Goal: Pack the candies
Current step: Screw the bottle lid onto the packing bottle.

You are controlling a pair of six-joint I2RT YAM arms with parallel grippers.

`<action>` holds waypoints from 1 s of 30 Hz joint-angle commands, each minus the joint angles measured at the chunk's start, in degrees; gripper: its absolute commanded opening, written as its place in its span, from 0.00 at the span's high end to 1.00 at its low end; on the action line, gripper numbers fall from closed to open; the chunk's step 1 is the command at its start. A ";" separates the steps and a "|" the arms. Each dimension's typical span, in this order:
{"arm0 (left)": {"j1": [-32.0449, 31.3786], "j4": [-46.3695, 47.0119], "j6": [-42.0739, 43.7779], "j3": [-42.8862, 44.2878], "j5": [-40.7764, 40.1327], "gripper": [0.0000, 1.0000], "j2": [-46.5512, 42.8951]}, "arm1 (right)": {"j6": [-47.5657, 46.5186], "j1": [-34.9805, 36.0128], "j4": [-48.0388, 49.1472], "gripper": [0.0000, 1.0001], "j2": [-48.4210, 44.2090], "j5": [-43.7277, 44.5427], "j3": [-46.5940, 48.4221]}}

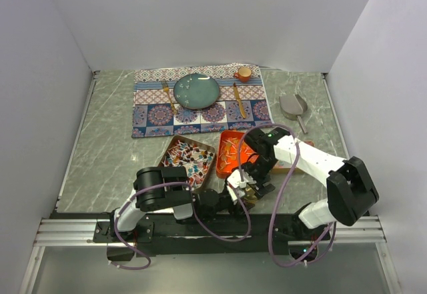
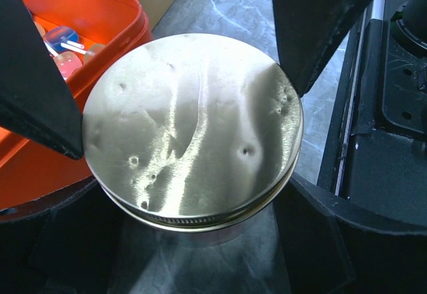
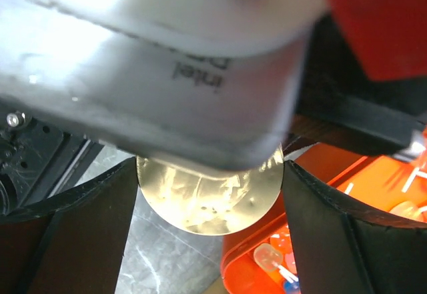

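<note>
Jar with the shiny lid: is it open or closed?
Closed. The dented metal lid sits flat over the mouth of the jar, ribbed rim down. What's inside cannot be seen.

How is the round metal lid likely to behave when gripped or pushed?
The round metal lid is probably stiff but thin: its face shows small dents. The shiny, smooth finish suggests it may slip in a grip. Being round with a threaded rim, it could turn rather than hold still.

candies in tray, second tray right; plate on mat behind
</note>
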 commanded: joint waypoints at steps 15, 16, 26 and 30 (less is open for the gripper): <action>-1.89 -13.91 0.78 -2.00 -0.25 0.99 2.69 | 56.54 4.64 27.15 0.37 -18.02 2.78 -13.55; -1.98 -13.91 0.78 -2.00 -0.43 0.99 2.78 | 58.65 4.72 28.48 0.37 -18.82 3.05 -14.07; -2.07 -15.22 0.61 -1.30 -0.08 0.99 3.57 | 45.64 2.45 22.27 0.00 -28.83 3.49 -12.85; -1.98 -15.84 0.08 -0.94 0.63 0.99 3.84 | 31.54 -2.39 13.50 0.00 -34.20 2.96 -9.87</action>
